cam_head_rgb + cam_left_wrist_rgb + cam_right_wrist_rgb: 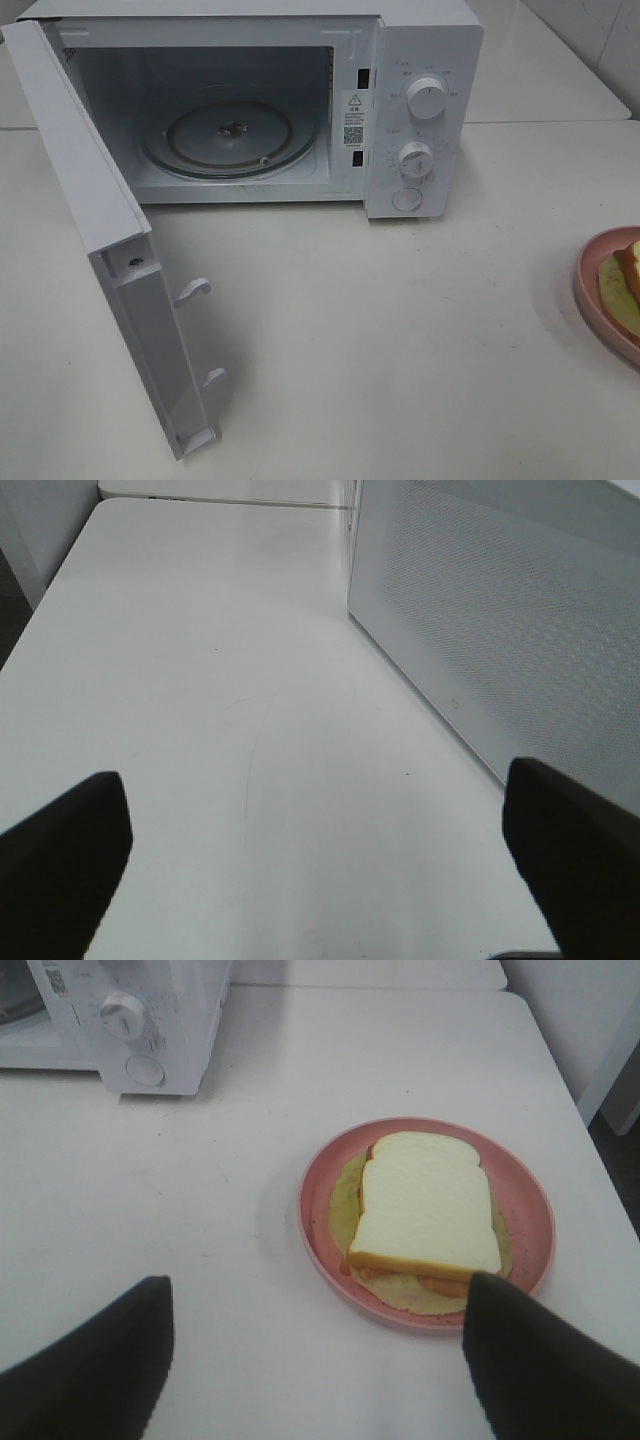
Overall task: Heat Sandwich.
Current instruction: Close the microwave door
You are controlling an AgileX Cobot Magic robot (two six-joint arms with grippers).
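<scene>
A: Sandwich (425, 1210) entry. List the scene left to right.

B: Microwave door (110, 250), swung open. Microwave (420, 60), glass turntable (230, 135) bare. Pink plate (525, 1200) at the table's right edge, sandwich lying on it.

A: Handling?

B: Probably light, soft, squashable; filling may slide. Likely best taken by the crust edges, or by lifting the plate's rim.

A: Grippers?

B: Left gripper (315, 865): jaws spread, empty, beside the door. Right gripper (315, 1360): spread, empty, just short of the plate.
</scene>
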